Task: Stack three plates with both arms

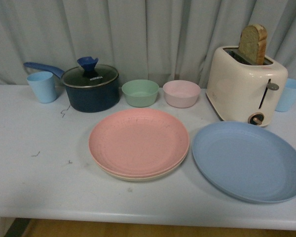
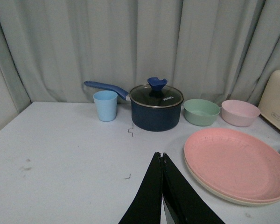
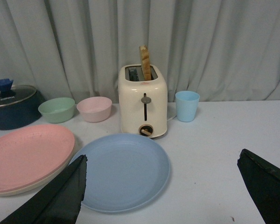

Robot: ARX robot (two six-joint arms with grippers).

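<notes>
Blue plate (image 3: 123, 170) not yet stacked.
Right claw (image 3: 162, 161) wide, left claw (image 2: 161, 156) closed; plate ahead judged light, stiff, slick: pinch its near rim.

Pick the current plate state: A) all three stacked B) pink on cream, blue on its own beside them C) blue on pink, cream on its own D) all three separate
B: the pink plate lies on the cream plate, and the blue plate lies apart beside them.

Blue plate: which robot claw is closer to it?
Right. The right gripper hangs open just short of the blue plate; the left gripper is shut beside the pink plate, farther off.
</notes>
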